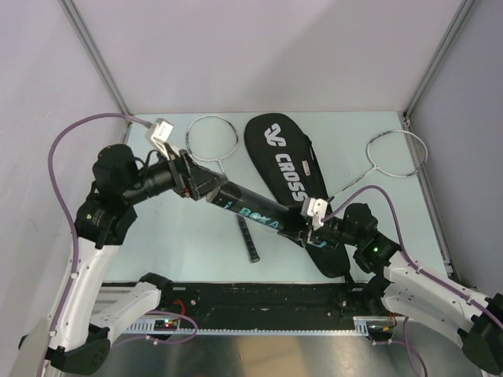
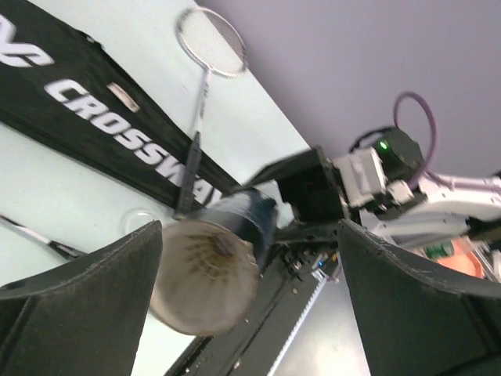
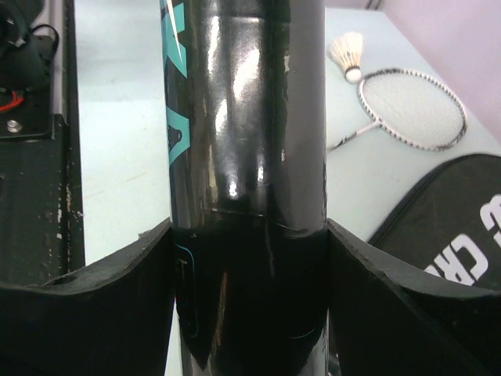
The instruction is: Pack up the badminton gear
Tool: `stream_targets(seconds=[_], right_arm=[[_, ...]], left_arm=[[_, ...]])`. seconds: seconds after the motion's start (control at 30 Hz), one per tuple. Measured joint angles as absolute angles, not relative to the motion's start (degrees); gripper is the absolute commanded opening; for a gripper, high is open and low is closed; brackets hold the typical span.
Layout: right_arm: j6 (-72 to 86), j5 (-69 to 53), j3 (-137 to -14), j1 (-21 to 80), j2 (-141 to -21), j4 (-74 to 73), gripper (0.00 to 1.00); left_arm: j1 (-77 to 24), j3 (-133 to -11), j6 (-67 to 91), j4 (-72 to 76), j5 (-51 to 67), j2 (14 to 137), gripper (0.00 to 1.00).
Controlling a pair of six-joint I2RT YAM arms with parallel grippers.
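The black tube (image 3: 246, 117) is held at its near end by the right gripper (image 3: 249, 235), closed on it; its long axis runs up-left to the left gripper (image 2: 250, 235), whose fingers are spread wide beside the mouth, where a shuttlecock (image 2: 205, 270) is seen; the bag (image 1: 287, 157) lies beyond
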State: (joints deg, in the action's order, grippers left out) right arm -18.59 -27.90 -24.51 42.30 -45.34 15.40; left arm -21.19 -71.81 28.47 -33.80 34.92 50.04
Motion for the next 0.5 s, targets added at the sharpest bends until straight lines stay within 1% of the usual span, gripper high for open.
stream_targets(seconds=[0.2, 0.37, 0.5], right_arm=[[-17.91, -28.08, -24.49, 42.94, -40.93, 15.16, 0.08], [-17.50, -27.83, -24.27, 42.94, -38.81, 14.87, 0.06], [-16.49, -27.59, -24.10, 42.94, -38.41, 14.81, 0.06]], left_arm=[[-12.05, -76.53, 26.37, -34.17, 35.27, 51.05, 1.00], [-5.17, -80.66, 24.21, -33.78, 35.24, 55.16, 1.00], [-2.61, -80.79, 19.77, -33.65, 30.41, 59.55, 1.00]])
